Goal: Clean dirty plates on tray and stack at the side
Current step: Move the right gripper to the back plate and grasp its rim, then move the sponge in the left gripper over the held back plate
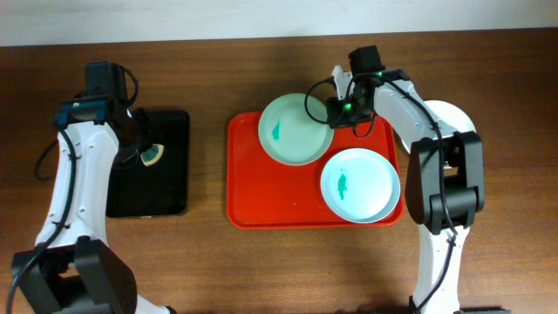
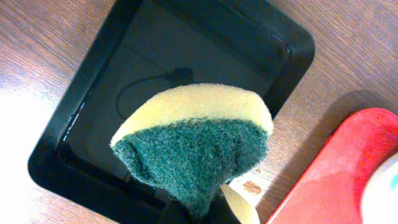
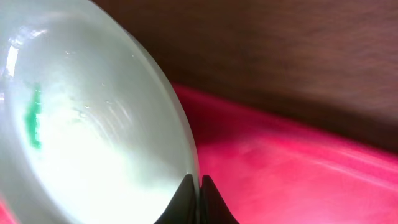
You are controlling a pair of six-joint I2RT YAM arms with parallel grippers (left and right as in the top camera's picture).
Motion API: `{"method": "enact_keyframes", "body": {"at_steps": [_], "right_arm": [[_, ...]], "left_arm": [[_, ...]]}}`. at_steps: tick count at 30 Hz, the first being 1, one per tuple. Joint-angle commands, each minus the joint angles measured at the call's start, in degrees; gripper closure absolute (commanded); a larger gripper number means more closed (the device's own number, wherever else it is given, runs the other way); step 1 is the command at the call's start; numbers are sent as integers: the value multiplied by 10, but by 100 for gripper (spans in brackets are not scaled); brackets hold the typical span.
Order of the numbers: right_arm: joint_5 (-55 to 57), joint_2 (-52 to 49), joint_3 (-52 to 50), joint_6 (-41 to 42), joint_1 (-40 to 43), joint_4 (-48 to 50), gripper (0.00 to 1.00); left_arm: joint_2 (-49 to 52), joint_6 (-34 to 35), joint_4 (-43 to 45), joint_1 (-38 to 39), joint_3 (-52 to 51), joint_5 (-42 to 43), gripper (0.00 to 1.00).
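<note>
A bare strip of wooden table runs open between the black tray and the red tray, whose floor lies free from 6 to 9 o'clock. The mint green plate fills its 11 o'clock corner, the pale blue plate its 4 o'clock; the right gripper, pinched on the mint rim, blocks 1 o'clock.
</note>
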State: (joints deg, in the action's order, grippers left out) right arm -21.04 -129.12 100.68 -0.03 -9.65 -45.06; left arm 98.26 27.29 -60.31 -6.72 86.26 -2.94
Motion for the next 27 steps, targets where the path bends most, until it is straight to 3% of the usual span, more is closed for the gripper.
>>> {"method": "enact_keyframes", "body": {"at_steps": [1,8,10,18,21,25,27], "right_arm": [[-92,3,1,0,-23,-31,96],[-7,3,0,-2,-79,-107,96],[53,3,0,-2,-100,-116,79],[52,0,-13,-2,-127,-89,71],[53,0,-28,-2,-132,-58,75],[53,0,-29,-1,-132,-52,96],[53,0,-29,1,-132,-52,96]], "left_arm": [[-5,0,5,11,-1,7,100],[-5,-14,9,58,-1,6,100],[-5,-21,9,76,-1,6,100],[-5,-21,9,90,-1,7,100],[-5,-28,9,105,-1,6,100],[-5,-30,10,129,-7,9,100],[-5,-30,13,143,-18,23,100]]}}
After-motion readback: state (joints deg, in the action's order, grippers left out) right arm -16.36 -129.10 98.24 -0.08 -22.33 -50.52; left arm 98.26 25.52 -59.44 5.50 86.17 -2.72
